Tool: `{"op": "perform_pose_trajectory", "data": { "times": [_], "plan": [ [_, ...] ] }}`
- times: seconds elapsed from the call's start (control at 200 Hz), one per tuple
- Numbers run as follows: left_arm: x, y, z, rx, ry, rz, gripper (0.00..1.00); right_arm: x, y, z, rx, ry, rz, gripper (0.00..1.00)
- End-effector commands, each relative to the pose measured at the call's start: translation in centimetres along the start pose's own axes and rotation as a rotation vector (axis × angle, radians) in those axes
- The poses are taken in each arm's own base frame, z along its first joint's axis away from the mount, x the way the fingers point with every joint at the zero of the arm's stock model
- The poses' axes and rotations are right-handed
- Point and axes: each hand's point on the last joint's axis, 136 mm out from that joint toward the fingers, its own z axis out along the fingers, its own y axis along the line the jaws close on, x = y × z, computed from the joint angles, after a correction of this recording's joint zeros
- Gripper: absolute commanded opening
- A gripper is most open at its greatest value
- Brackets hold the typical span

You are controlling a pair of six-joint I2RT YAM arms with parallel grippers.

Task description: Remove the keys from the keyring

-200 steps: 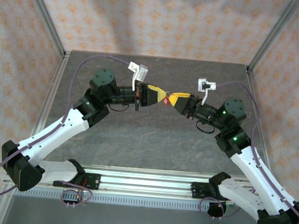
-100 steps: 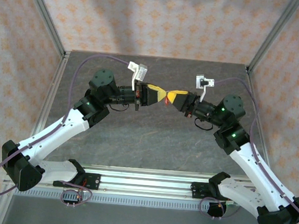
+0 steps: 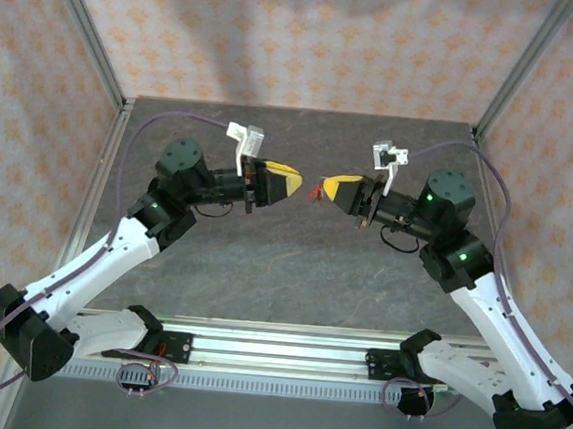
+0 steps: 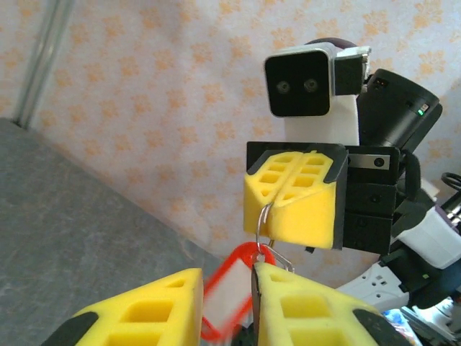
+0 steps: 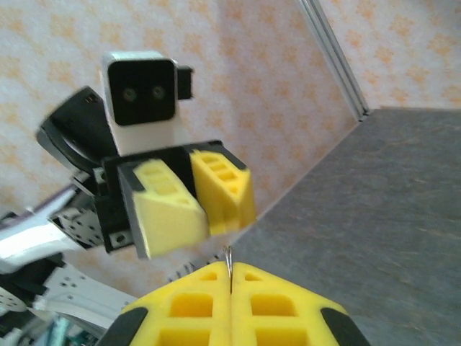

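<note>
At the right tool (image 3: 329,186), clamped shut on its wire, the red keyring (image 4: 230,287) is retained; the left tool (image 3: 294,182) has been opened and drawn clear. Removal of the keys cannot be confirmed.

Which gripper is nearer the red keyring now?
Right. The right gripper is shut on the keyring, its red tag dangling at the tips; the left gripper sits apart, jaws slightly open.
</note>
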Motion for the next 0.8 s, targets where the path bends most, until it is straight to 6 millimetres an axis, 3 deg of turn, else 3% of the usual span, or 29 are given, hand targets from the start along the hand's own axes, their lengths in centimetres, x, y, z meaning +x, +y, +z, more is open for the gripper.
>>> {"op": "perform_pose_trajectory", "data": {
  "times": [0.0, 0.31, 0.491, 0.796],
  "plan": [
    [0.1, -0.7, -1.4, -0.015, 0.005, 0.031, 0.28, 1.8, -1.1, -0.2, 0.075, 0.125, -0.066, 0.00],
    [3.0, -0.5, -1.0, 0.033, 0.134, -0.025, 0.36, 3.9, -0.3, 0.5, -0.003, 0.343, -0.081, 0.01],
    [4.0, -0.4, -0.3, 0.059, 0.180, -0.038, 0.44, 4.3, 0.3, 0.7, -0.051, 0.375, -0.066, 0.02],
    [5.2, -1.1, 1.0, 0.104, 0.257, -0.044, 0.43, 4.5, 0.9, 0.7, -0.095, 0.386, -0.062, 0.03]
  ]
}}
